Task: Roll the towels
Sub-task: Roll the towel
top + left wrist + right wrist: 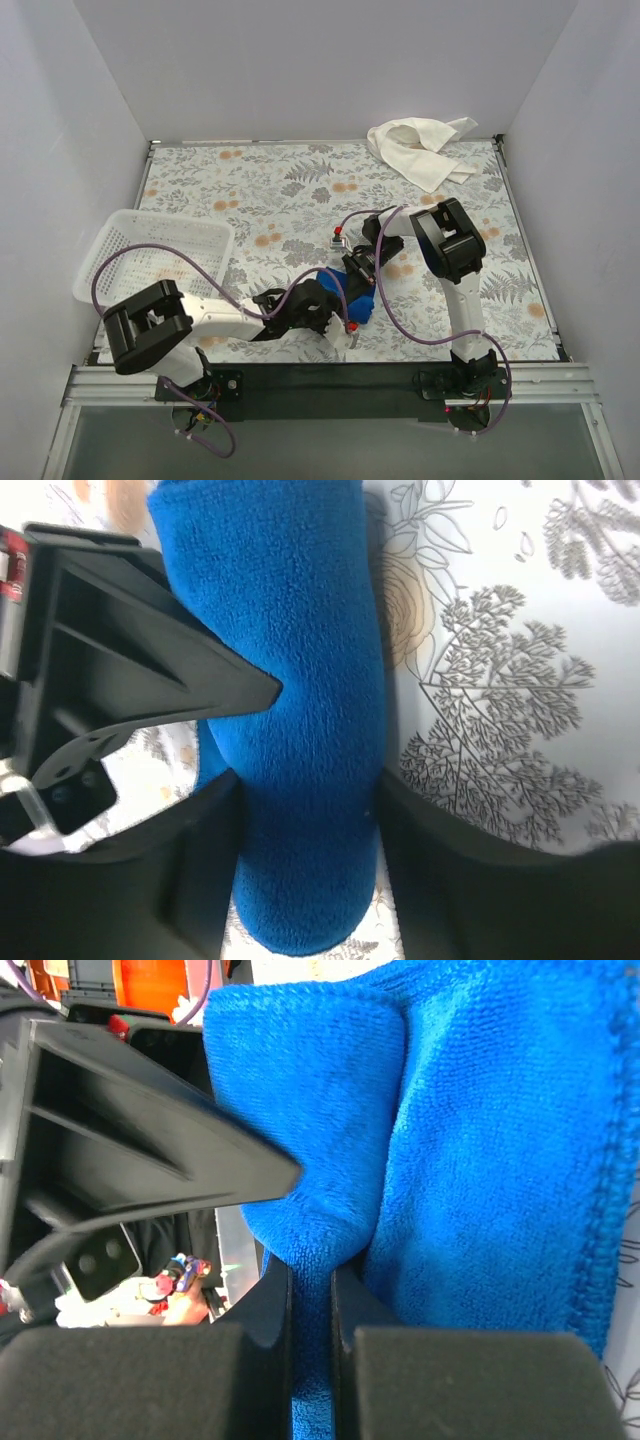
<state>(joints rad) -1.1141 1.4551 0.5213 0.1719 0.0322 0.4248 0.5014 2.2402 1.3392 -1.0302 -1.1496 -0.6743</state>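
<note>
- Blue towel [360, 305]: in the overhead view, lying mostly hidden under the left end effector [340, 318] and right end effector [356, 288] at frame centre. In both wrist views, running off the top edge.
- Basket [150, 255]: lower corner disappearing behind the left arm [150, 335].
- Orange shapes [160, 980], upper left of the right wrist view: blurring, cut off, unidentifiable.

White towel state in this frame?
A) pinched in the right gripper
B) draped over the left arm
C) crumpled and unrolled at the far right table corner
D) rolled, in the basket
C: the white towel lies in a loose heap at the far right corner of the table, well apart from the blue towel down by the arms.
</note>
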